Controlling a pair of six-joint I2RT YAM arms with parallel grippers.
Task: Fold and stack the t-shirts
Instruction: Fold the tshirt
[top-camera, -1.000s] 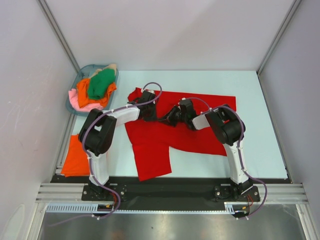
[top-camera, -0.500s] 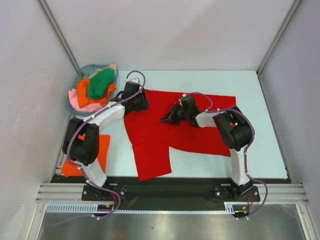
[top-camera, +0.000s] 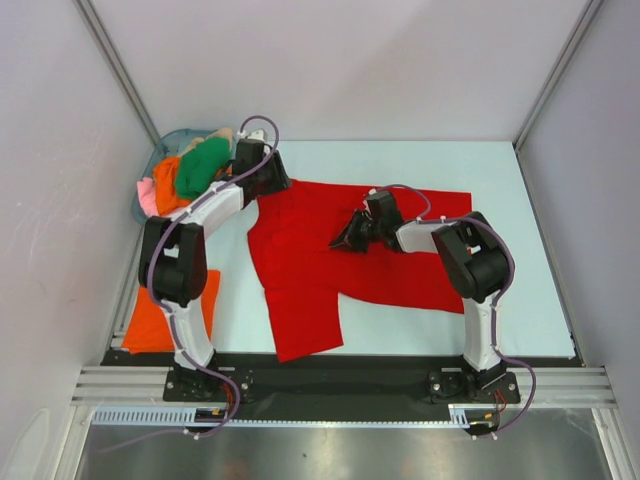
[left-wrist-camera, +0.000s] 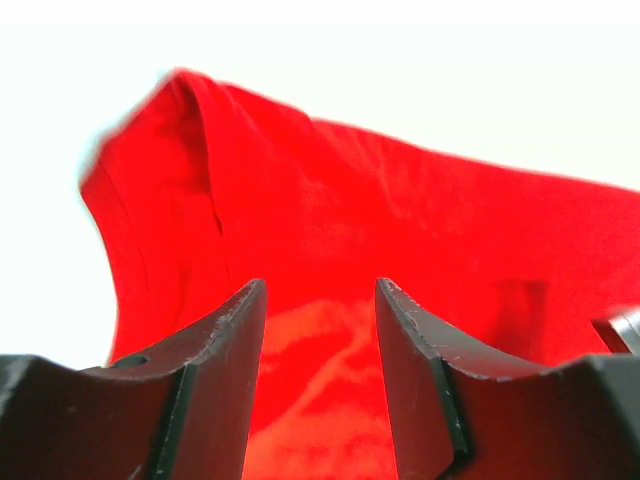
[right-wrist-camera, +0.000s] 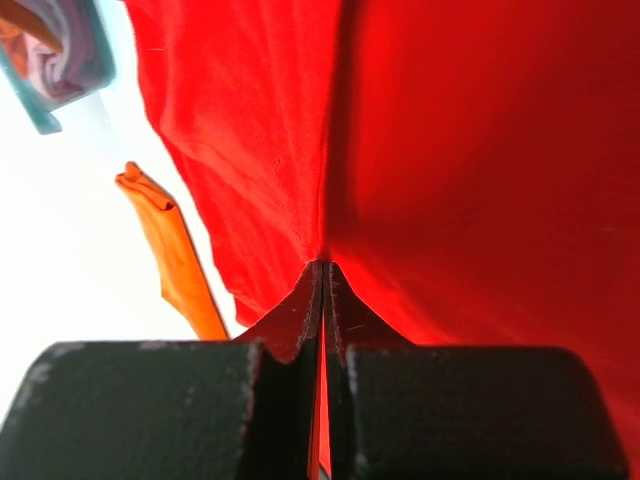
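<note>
Red cloth fills the middle of your table (top-camera: 520, 200): the red shirt (top-camera: 310, 290) lies spread flat, one broad part running towards the right edge and another reaching down towards the near edge. Your left gripper (top-camera: 262, 178) is over the shirt's far-left end, just beside the basket (top-camera: 163, 143). On the left wrist view its fingers (left-wrist-camera: 225, 350) stand apart, with nothing between them and only red cloth showing beyond the gap. Now your right gripper (top-camera: 345, 240): it is down on the middle of the red shirt, jaws pressed together, and the right wrist view shows creases running in to the tips, so it is pinching a fold of that shirt. Over in the far-left corner the basket holds a heap with a green shirt (top-camera: 200, 168) on top and a pink shirt (top-camera: 147, 192) spilling at its near side. At the near-left corner an orange shirt (top-camera: 150, 320) lies flat, well apart from the red one
</note>
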